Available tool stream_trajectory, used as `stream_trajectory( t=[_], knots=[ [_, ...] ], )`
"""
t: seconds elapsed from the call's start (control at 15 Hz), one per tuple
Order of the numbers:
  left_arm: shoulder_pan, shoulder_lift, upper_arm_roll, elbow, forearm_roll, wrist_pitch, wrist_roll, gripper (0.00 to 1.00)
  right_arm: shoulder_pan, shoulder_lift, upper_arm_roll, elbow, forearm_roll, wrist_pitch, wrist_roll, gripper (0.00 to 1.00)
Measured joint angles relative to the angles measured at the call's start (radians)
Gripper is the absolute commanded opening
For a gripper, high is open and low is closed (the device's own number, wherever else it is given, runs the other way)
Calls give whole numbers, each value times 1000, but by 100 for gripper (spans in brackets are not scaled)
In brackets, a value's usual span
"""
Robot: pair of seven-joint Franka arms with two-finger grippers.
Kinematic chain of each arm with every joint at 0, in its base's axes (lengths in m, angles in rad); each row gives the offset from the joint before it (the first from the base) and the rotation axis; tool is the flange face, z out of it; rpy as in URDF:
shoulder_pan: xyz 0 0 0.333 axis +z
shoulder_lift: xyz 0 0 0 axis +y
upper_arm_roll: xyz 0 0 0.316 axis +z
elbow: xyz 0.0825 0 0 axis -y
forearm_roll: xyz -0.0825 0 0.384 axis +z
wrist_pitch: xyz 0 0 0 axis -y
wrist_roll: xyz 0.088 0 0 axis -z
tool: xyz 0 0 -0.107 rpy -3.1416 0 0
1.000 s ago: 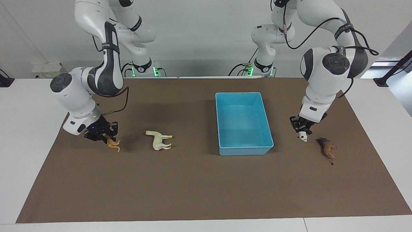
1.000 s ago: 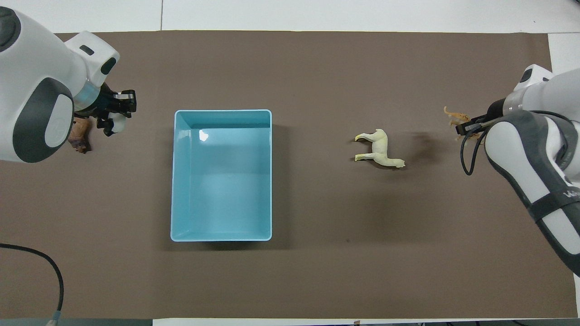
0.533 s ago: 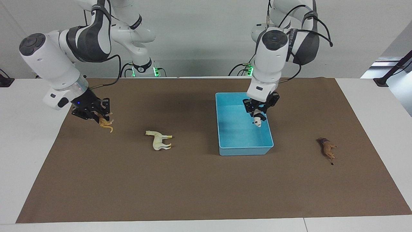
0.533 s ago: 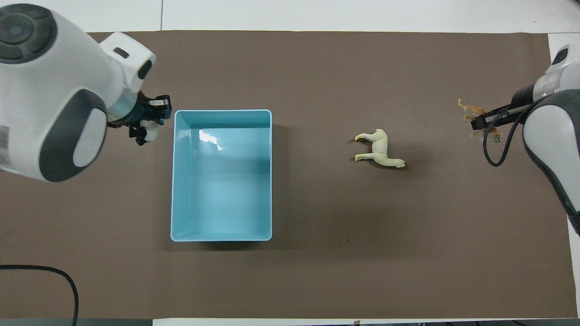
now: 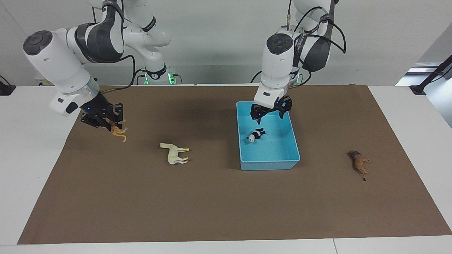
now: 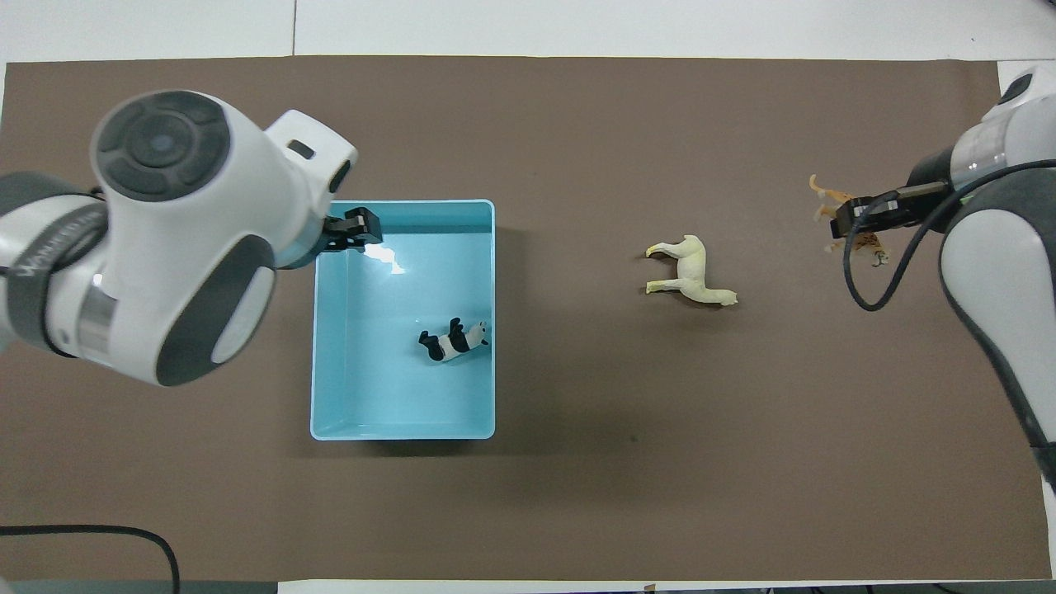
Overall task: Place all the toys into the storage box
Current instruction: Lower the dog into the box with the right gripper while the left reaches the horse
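Since the last frame my left gripper (image 5: pixel 270 113) has let go of the panda (image 5: pixel 256 135), which now lies on its side on the floor of the blue box (image 5: pixel 293 141), close to the wall on the right arm's side; before that it was still pinched above the box. Left fingers are spread wide and hold nothing, hanging over the end of the box farther from the robots. Right gripper (image 5: pixel 110 122) has drifted a little and is up in the air over the brown mat (image 5: pixel 212 204) at the right arm's end, fingers pressed together on the orange tiger (image 5: pixel 118 132), which dangles below them. Going toward the right arm's end: box with the panda in it, then the white horse (image 5: pixel 174 153) lying on the mat between the box and the right gripper, well apart from both. Brown lion (image 5: pixel 359 163) lies on the mat toward the left arm's end, well clear of the box, farthest from the robots. Horse and lion haven't moved.
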Motion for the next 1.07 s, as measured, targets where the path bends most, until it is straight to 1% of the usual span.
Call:
stream_trajectory(
  t=[0.13, 0.33, 0.47, 0.53, 0.67, 0.73, 0.93, 1.0, 1.07],
  knots=[
    [123, 0, 5, -2, 0, 10, 161, 100, 104, 0, 4, 9, 4, 42, 240, 0],
    [287, 2, 10, -7, -1, 57, 340, 100, 325, 9, 14, 9, 8, 184, 637, 0],
    [384, 6, 10, -32, -1, 123, 409, 100, 478, 43, 17, 29, 1, 248, 878, 0],
    [425, 13, 11, -51, -1, 169, 452, 100, 542, 76, 17, 63, -6, 253, 966, 0],
    [487, 48, 11, -89, -1, 281, 525, 100, 631, 163, 16, 153, -54, 254, 1090, 0],
    [506, 76, 11, -104, -1, 341, 546, 100, 657, 199, 16, 185, -81, 254, 1121, 0],
    [532, 155, 10, -145, -1, 506, 566, 100, 715, 287, 13, 210, -114, 264, 1149, 0],
    [533, 177, 10, -158, -1, 537, 566, 100, 734, 324, 13, 210, -129, 299, 1172, 75],
    [532, 194, 7, -167, -1, 551, 566, 100, 745, 353, 12, 210, -132, 326, 1192, 100]
  ],
)
